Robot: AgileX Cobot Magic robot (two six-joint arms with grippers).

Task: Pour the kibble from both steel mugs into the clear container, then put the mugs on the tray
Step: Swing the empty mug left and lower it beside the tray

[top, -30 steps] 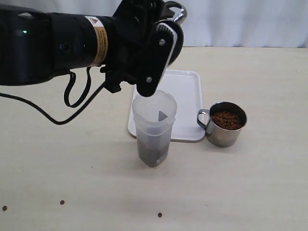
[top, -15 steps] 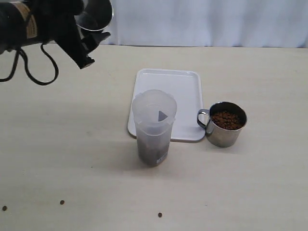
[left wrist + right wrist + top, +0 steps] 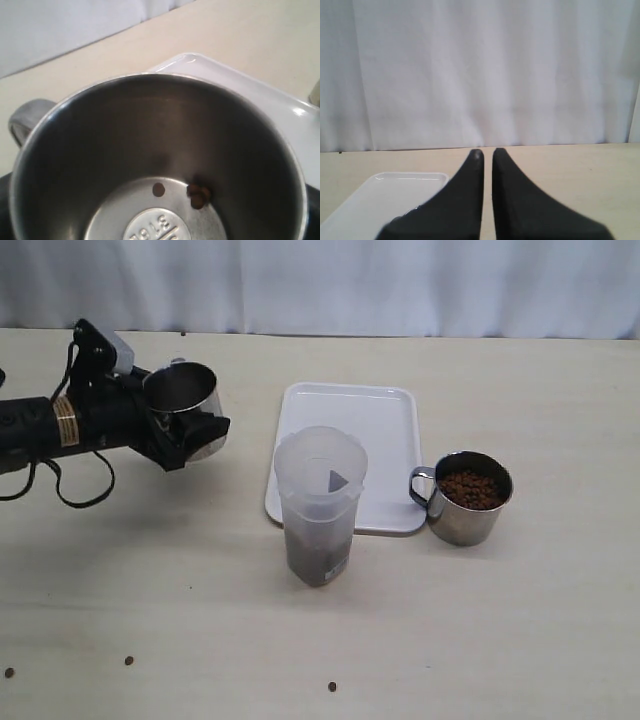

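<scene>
The left pincer (image 3: 192, 428) grasps a steel mug (image 3: 183, 392), empty but for a few kibble (image 3: 198, 194) pellets. Keep it level and lower it onto the tray (image 3: 350, 405) just beyond, leaving room. Farther out, the clear container (image 3: 320, 502) is part-filled; the second mug (image 3: 463, 495) is full. The right pincer (image 3: 487, 155) is clenched, empty.

**One steel mug in the gripper, one full beside the tray**

The black left gripper (image 3: 200, 425) clasps a shiny stainless-steel cylindrical mug (image 3: 180, 390), mouth up, over the left part of the beige tabletop (image 3: 520, 640), toward its far edge. A flat white rectangular plastic tray (image 3: 365, 425) lies near the tabletop's middle. A tall translucent plastic container (image 3: 320, 485) stands at the tray's near left corner, with brown kibble (image 3: 318, 552) in its lower part. A second steel mug (image 3: 462, 522), filled with brown pellets (image 3: 472, 490), stands just beside the tray's near right corner. Three stray pellets (image 3: 130, 660) lie along the tabletop's near edge.
</scene>
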